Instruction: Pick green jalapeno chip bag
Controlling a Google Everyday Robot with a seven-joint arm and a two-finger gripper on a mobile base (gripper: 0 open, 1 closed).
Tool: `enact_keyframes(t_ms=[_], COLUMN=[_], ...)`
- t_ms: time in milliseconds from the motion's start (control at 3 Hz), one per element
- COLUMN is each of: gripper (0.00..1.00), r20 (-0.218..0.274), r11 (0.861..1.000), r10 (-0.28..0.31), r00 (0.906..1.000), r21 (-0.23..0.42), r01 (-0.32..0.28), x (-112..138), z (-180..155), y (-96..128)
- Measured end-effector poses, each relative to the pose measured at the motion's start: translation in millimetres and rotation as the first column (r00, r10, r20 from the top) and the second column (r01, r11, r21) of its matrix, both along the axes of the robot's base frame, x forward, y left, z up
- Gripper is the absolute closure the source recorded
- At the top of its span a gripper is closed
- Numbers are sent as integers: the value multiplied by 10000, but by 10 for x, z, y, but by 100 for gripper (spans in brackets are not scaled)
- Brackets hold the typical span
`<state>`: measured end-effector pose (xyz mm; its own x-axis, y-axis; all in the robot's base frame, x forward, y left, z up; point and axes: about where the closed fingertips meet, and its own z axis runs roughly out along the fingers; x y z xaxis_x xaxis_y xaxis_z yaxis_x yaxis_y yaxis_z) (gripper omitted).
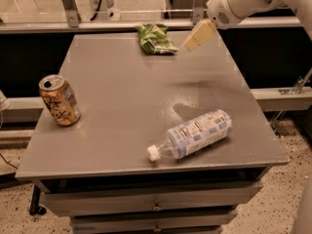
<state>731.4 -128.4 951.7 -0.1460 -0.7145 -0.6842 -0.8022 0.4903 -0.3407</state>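
from my seat, far off to the gripper's left and much nearer the camera, the orange-brown drink can (pixel 59 100) stands upright by the left edge of the grey table (pixel 117 145); next along, the green jalapeno chip bag (pixel 155 38) lies crumpled near the table's far edge, just left of the gripper and apart from it, touching nothing else i can see; the clear plastic bottle (pixel 192 134) lies on its side well toward the camera from the gripper, its white cap pointing left toward the front edge; the gripper (pixel 198 35) hangs over the far right part of the table, tilted down and leftward toward the bag; i cannot tell whether it is spread or pressed together; the white arm (pixel 243 1) runs up and to the right from it, out of view.
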Motion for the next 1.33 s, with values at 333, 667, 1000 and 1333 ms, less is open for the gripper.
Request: enact_keyframes(t_ms=[333,667,1000,1333], gripper=[0,0,0,0], r20=[72,-282,-719,-1122], r11=[9962,9858,9776,9728], r10=[43,127,326,494], r00=[10000,9995,9969,9925], r21=[870,1678,2098,2306], r01=[-49,-78,-169,-224], x=[304,537,677,768], z=[-179,-407,-639,-837], y=[293,534,748,899])
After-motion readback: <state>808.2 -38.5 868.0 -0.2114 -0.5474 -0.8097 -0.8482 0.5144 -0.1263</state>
